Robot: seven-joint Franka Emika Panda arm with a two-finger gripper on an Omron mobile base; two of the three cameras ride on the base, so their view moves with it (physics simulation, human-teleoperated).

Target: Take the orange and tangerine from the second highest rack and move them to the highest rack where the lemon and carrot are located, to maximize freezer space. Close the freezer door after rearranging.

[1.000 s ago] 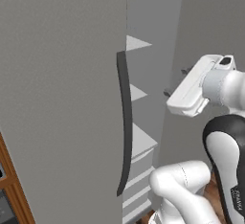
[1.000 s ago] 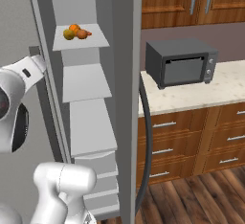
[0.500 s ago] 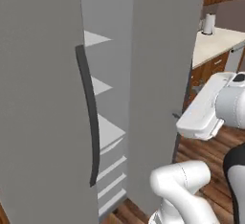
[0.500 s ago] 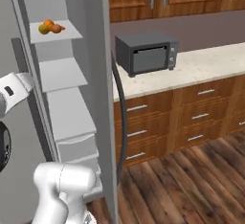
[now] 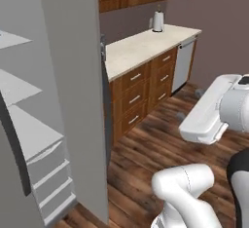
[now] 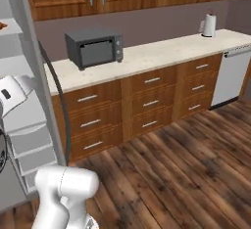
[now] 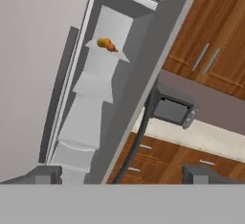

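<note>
- Two base views have swung right within a second; the base turned, and the freezer [image 5: 29,124] now sits far left, so reaching is harder.
- Fruit [image 7: 107,44] lies on one rack [image 7: 106,51], door [image 7: 143,79] open.
- Toaster oven stands on the countertop [image 6: 157,54].
- Fingers [image 7: 122,174] spread, empty.

Wood floor [image 6: 186,174], wood cabs [image 6: 147,108], pale countertop [image 6: 162,52], toaster oven [image 6: 94,48]

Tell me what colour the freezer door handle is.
Dark grey, on the matte-grey freezer door; the handle shows best in the hand view.
</note>
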